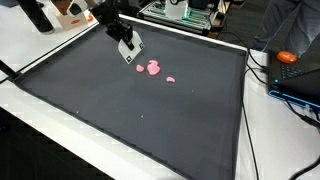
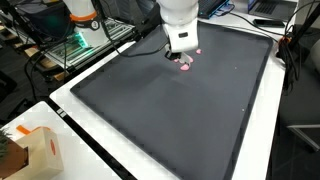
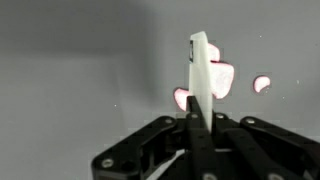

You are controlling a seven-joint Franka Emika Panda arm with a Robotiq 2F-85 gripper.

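gripper (image 3: 197, 118) clamped tight on upright white strip (image 3: 200, 70), pink bits (image 3: 222, 78) just beyond on dark mat (image 1: 120, 110)

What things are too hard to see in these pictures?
Pink pieces: too small in both exterior views, blurred in the wrist view; what they are is unclear.
Biggest pink piece: partly hidden behind the white strip in the wrist view.
Tool: covers some pink pieces in an exterior view.

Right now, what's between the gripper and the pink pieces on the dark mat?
Only the white strip that the gripper holds; in the wrist view it stands up in front of the pink pieces. Otherwise bare mat.
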